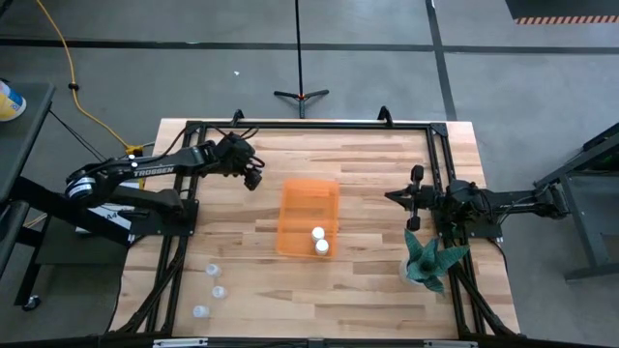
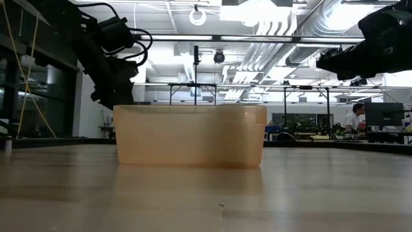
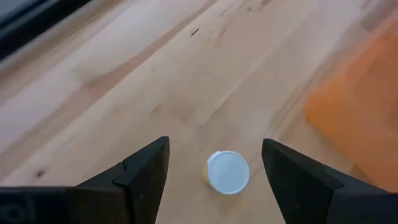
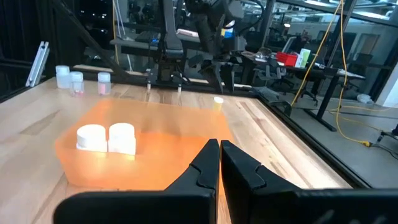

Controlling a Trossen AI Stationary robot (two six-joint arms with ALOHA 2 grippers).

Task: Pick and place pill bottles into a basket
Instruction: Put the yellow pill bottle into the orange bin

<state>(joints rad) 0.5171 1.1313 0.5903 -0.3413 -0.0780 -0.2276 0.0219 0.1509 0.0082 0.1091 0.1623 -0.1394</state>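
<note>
A yellowish pill bottle (image 3: 227,172) with a white cap stands upright on the wood, left of the orange basket (image 1: 309,217). My left gripper (image 3: 215,142) hangs open above it, slanting down, one finger on either side and apart from it. Two white-capped bottles (image 1: 319,240) lie in the basket's near end. Three more pale bottles (image 1: 213,290) stand on the table near its front left. My right gripper (image 4: 219,155) waits shut and level at the table's right, pointing at the basket. In the right wrist view the yellowish bottle (image 4: 218,102) stands beyond the basket (image 4: 143,149).
A teal spiky plant (image 1: 430,259) stands at the front right, close under my right arm. A black frame (image 1: 309,126) runs around the table's edges. Bare wood lies between the basket and the three loose bottles.
</note>
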